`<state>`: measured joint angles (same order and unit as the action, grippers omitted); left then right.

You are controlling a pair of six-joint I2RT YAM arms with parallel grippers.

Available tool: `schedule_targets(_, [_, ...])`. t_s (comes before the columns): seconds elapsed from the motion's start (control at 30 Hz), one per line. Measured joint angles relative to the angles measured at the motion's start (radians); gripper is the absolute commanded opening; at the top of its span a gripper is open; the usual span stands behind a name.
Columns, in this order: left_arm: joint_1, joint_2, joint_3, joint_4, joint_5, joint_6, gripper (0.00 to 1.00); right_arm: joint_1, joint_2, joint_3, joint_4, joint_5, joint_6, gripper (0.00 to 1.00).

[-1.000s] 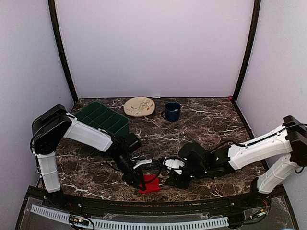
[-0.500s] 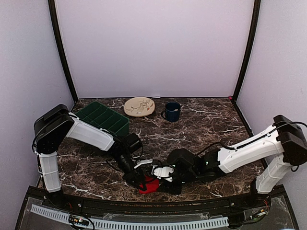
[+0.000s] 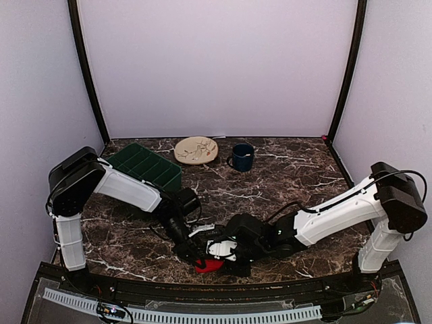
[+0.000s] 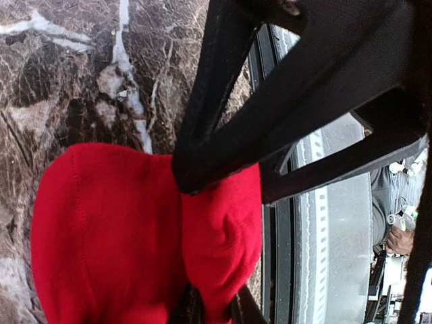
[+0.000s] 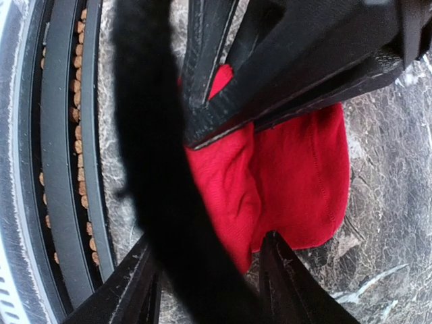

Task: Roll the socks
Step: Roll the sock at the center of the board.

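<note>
- Top external, quick: where are the socks (image 3: 210, 266)?
- Red bundle at the near edge of the marble table (image 3: 297, 175), roughly centre, mostly hidden under both grippers. One sock or two in that lump, can't tell.
- Left gripper (image 3: 191, 255)?
- Arm stretched in from the left, tip down on the bundle. Left wrist view: its fingers (image 4: 246, 314) sit at the bottom edge, nearly closed, with a fold of red fabric pinched between them.
- Right gripper (image 3: 221, 258)?
- In from the right, tip on the same bundle, just beside the left one. Right wrist view: jaws partway apart, the sock's edge lying between the fingers (image 5: 280, 283). Tips touch cloth, but I can't confirm any squeeze.
- Sock shape?
- Bunched and doubled over. It has one rounded end with a stitched seam curving across it, and it's lying flat on the marble.
- Anything else on the table?
- Green compartment tray (image 3: 143, 165) back left. Patterned plate (image 3: 196, 150) and dark blue mug (image 3: 242, 156) side by side at the back, well apart from the socks.
</note>
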<state>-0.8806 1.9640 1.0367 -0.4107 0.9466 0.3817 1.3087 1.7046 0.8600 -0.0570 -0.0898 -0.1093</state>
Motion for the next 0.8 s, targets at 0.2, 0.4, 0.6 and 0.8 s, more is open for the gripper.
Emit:
schedule_targets(0.2, [0.0,0.002,0.003,-0.006,0.002,0.002,0.14,0.0,0.019,0.011,0.001,0.001,-0.019,0.38])
schedule_targets(0.4, [0.0,0.003,0.003,-0.007,0.004,0.004,0.15,0.0,0.037,0.017,0.005,0.002,-0.034,0.21])
schedule_targets(0.6, [0.0,0.003,0.003,-0.008,0.004,0.004,0.22,0.0,0.046,0.02,0.006,0.001,-0.035,0.07])
schedule_targets(0.8, [0.0,0.003,0.005,-0.01,-0.002,-0.027,0.3,0.0,0.046,0.02,0.006,0.002,-0.032,0.02])
